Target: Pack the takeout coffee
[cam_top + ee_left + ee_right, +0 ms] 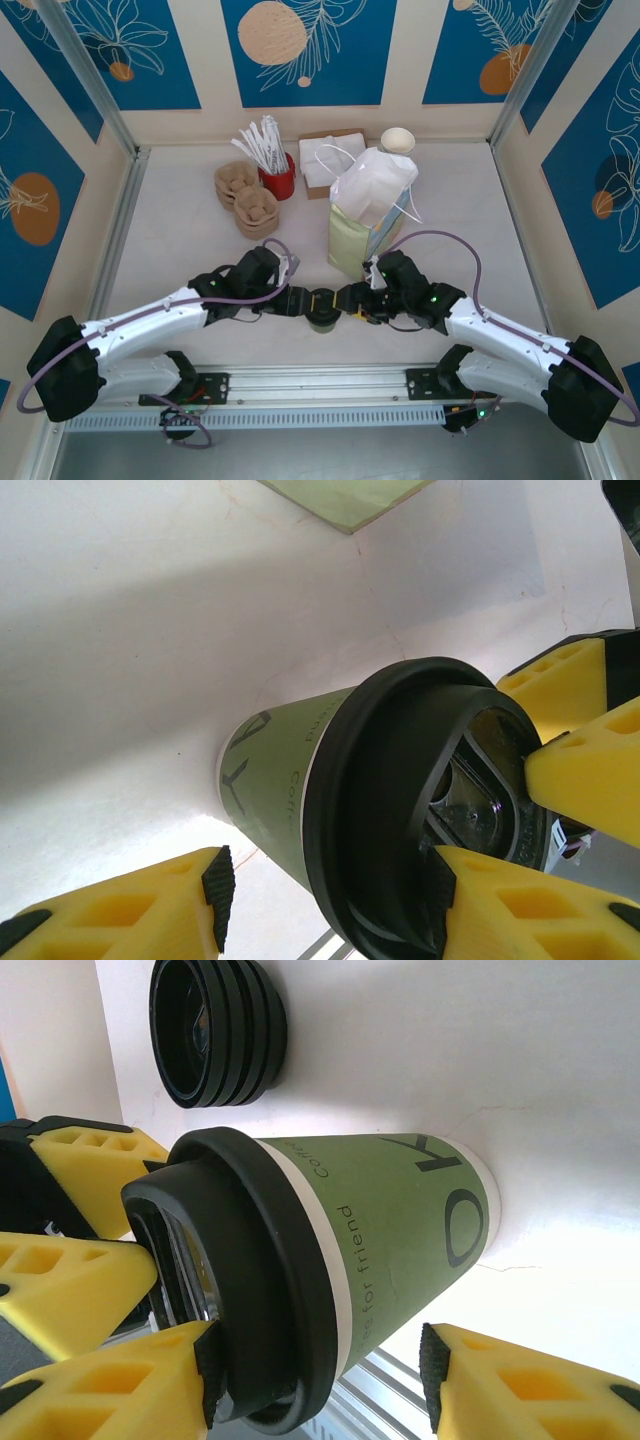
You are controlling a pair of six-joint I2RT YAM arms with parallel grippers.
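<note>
your takeout coffee (360, 1240) stands upright on the worktop (170, 250), near the front edge, just before the green bag (348, 245). the left gripper (328, 880) and right gripper (320, 1360) straddle it, jaws part-way apart. each has one finger against the lid (400, 810) and the other clear of the cup.

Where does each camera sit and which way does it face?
Top external: above and behind, looking down at the table; both arms, left gripper and right gripper by the cup.
Left wrist: on that wrist, facing the lid; own fingers at bottom.
Right wrist: on that wrist, facing the cup's side; own fingers at bottom.
Shared: wrist views both show the cup.
</note>
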